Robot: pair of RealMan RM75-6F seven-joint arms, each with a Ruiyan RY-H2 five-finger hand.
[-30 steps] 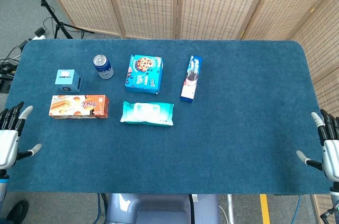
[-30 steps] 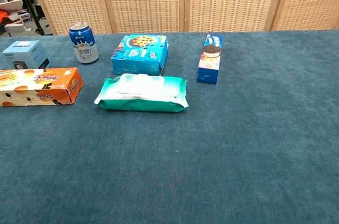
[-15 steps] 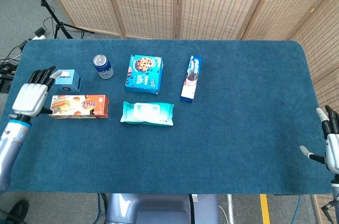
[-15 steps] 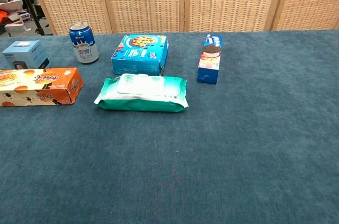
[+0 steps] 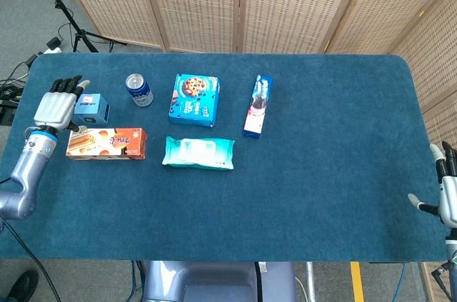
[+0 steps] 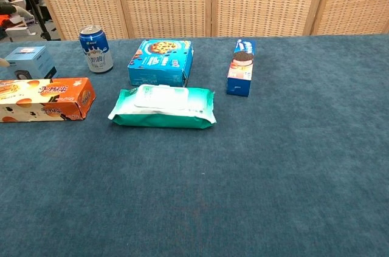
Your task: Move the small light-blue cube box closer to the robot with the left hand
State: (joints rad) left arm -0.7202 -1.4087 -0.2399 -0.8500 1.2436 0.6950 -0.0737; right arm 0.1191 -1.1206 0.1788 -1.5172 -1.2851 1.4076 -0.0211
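Carpet-like blue cloth is covering the table (image 5: 321, 173), and woven wicker screens (image 5: 285, 2) are standing behind its far edge. Grey floor, cables and a black tripod (image 5: 68, 16) are showing past the far left corner in the head view.

Near the left edge the small light-blue cube box (image 5: 91, 107) is sitting on the cloth, just behind the orange biscuit box (image 5: 106, 143) and beside the blue drink can (image 5: 139, 90). To their right are lying a blue cookie box (image 5: 194, 99), a mint-green wet-wipes pack (image 5: 199, 153) and a slim blue sandwich-cookie box (image 5: 258, 106).

From above, the left hand (image 5: 57, 106) is hovering just left of the cube box with its fingers straight and apart, gripping nothing; whether it is touching the box cannot be told. The right hand (image 5: 446, 191) is hanging off the near right corner, fingers spread, holding nothing.

From the chest camera neither hand is showing clearly; only a pale thumb tip and a finger are peeking in at the left edge beside and above the cube box (image 6: 27, 61), and the box fronts are facing the lens.
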